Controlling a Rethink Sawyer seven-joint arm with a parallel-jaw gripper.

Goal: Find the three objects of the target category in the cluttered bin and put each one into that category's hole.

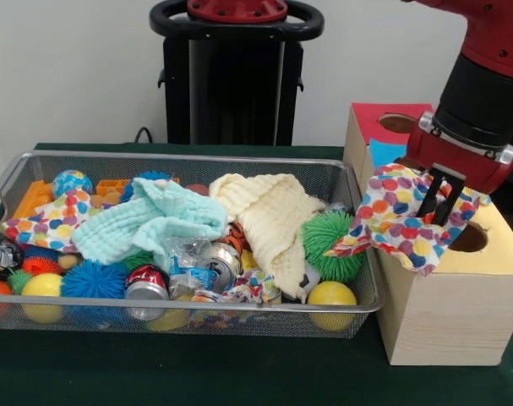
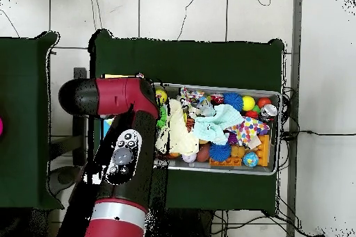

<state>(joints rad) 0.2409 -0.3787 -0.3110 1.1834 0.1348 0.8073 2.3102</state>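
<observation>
1. The gripper [image 1: 442,196] hangs over the wooden box [image 1: 459,304] at the right of the front view, its black fingers [image 1: 431,194] clenched on a polka-dot cloth [image 1: 400,216].
2. That cloth drapes across the box's top, and one corner trails down over the wire bin's [image 1: 36,315] right rim; part of it lies just beside the round hole [image 1: 469,238] in the yellow panel.
3. A second hole [image 1: 397,123] shows in the red panel farther back on the box.
4. In the bin, a mint-green cloth [image 1: 146,222] lies bunched in the middle, touching a cream cloth [image 1: 273,222] to its right.
5. Another polka-dot cloth [image 1: 49,224] lies at the bin's left side, near an orange block [image 1: 32,199].
6. A green spiky ball [image 1: 330,244] sits beside the cream cloth, a yellow ball [image 1: 331,294] in front of it.
7. Crushed cans [image 1: 148,283] and a blue spiky ball [image 1: 94,279] lie near the front wall.
8. In the overhead view the red arm [image 2: 125,151] covers the box, so the gripper is hidden there.
</observation>
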